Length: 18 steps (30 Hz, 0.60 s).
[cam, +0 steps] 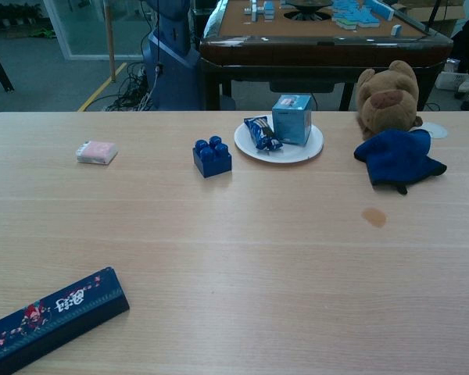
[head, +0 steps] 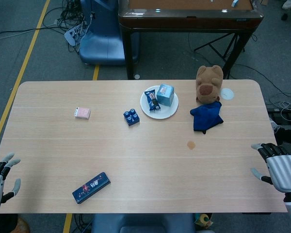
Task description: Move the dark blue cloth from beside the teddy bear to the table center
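From the head view, the crumpled dark blue cloth (head: 206, 117) lies against the front of the brown plush teddy bear (head: 209, 83) at the far right of the light wooden table (head: 136, 174), so nothing has been moved yet. My right hand (head: 278, 167) hangs at the near right edge with fingers spread, holding nothing and touching nothing; my left hand (head: 1, 176) sits off the near left corner, equally spread and empty. I judge the right hand the natural one to use: reach forward, come down on the cloth's near side, away from the bear, and pinch a good fold so it lifts whole. The bare middle, left of the small brown stain (head: 191, 144), looks like the place to set it, short of the white round plate (head: 158, 111).

From the chest view, neither hand appears. The cloth touches the bear's base, its near edge free, with the blue toy brick (cam: 212, 156) well apart.
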Each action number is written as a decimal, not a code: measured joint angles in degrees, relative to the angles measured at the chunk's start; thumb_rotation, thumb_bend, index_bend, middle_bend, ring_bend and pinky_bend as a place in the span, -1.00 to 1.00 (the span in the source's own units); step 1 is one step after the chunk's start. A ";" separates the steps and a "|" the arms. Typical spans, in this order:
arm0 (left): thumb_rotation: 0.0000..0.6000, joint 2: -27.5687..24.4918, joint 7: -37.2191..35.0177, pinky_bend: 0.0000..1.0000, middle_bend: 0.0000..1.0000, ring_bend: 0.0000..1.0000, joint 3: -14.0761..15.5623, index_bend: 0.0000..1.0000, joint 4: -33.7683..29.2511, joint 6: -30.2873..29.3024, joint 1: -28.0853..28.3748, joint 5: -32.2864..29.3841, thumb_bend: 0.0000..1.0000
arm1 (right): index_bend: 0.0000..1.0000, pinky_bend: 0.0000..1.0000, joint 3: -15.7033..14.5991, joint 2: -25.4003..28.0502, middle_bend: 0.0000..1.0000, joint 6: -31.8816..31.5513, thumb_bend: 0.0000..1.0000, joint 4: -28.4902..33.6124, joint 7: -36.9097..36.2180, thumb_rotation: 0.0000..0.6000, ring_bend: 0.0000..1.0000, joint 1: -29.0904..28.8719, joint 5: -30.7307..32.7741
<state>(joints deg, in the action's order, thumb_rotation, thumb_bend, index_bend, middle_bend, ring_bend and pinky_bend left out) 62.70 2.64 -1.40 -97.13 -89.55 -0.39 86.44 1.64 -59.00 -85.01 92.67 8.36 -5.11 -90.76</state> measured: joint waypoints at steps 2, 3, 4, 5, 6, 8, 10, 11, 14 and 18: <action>1.00 -0.01 0.03 -0.69 -0.74 -0.62 0.03 -0.54 -0.02 -0.09 -0.10 -0.05 -0.18 | -0.41 -0.36 0.01 -0.05 -0.36 0.13 -0.49 -0.12 -0.14 1.00 -0.47 -0.11 -0.07; 1.00 -0.02 0.04 -0.69 -0.74 -0.62 0.05 -0.54 -0.02 -0.15 -0.15 -0.07 -0.18 | -0.41 -0.36 0.01 -0.05 -0.36 0.25 -0.49 -0.12 -0.11 1.00 -0.47 -0.18 -0.09; 1.00 -0.02 0.06 -0.69 -0.74 -0.62 0.08 -0.54 -0.03 -0.18 -0.19 -0.07 -0.18 | -0.41 -0.36 0.01 -0.04 -0.36 0.45 -0.49 -0.11 -0.04 1.00 -0.47 -0.28 -0.09; 1.00 -0.02 0.07 -0.69 -0.74 -0.62 0.11 -0.54 -0.04 -0.24 -0.24 -0.05 -0.18 | -0.41 -0.36 0.01 -0.02 -0.36 0.62 -0.49 -0.07 0.05 1.00 -0.47 -0.37 -0.08; 1.00 -0.03 0.07 -0.69 -0.75 -0.62 0.16 -0.54 -0.05 -0.36 -0.33 -0.01 -0.18 | -0.41 -0.36 0.02 -0.01 -0.36 0.78 -0.49 -0.01 0.13 1.00 -0.47 -0.48 -0.08; 1.00 -0.07 0.00 -0.69 -0.74 -0.62 0.22 -0.54 -0.08 -0.59 -0.48 0.06 -0.18 | -0.41 -0.36 0.05 0.04 -0.36 1.08 -0.49 0.17 0.22 1.00 -0.47 -0.71 -0.11; 1.00 -0.15 -0.12 -0.69 -0.74 -0.62 0.23 -0.54 -0.12 -0.87 -0.64 0.13 -0.18 | -0.41 -0.36 0.12 0.11 -0.36 1.29 -0.49 0.31 0.31 1.00 -0.47 -0.90 -0.13; 1.00 -0.18 -0.16 -0.69 -0.74 -0.62 0.23 -0.54 -0.13 -0.93 -0.67 0.15 -0.18 | -0.41 -0.36 0.13 0.12 -0.36 1.32 -0.49 0.34 0.34 1.00 -0.47 -0.93 -0.11; 1.00 -0.31 -0.39 -0.69 -0.74 -0.62 0.18 -0.54 -0.15 -1.27 -0.82 0.19 -0.18 | -0.41 -0.36 0.37 0.27 -0.36 1.83 -0.49 0.89 0.98 1.00 -0.47 -1.33 0.08; 1.00 -0.35 -0.56 -0.69 -0.74 -0.62 0.27 -0.54 -0.20 -1.45 -0.90 0.64 -0.18 | -0.41 -0.36 1.23 0.77 -0.40 4.69 -0.49 2.98 4.10 1.00 -0.47 -3.16 1.17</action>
<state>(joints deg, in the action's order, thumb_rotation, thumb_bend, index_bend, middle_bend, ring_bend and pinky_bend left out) 62.35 2.08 -1.12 -97.33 -91.00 -1.29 87.08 2.88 -58.23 -80.33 95.66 12.46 -8.27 -89.59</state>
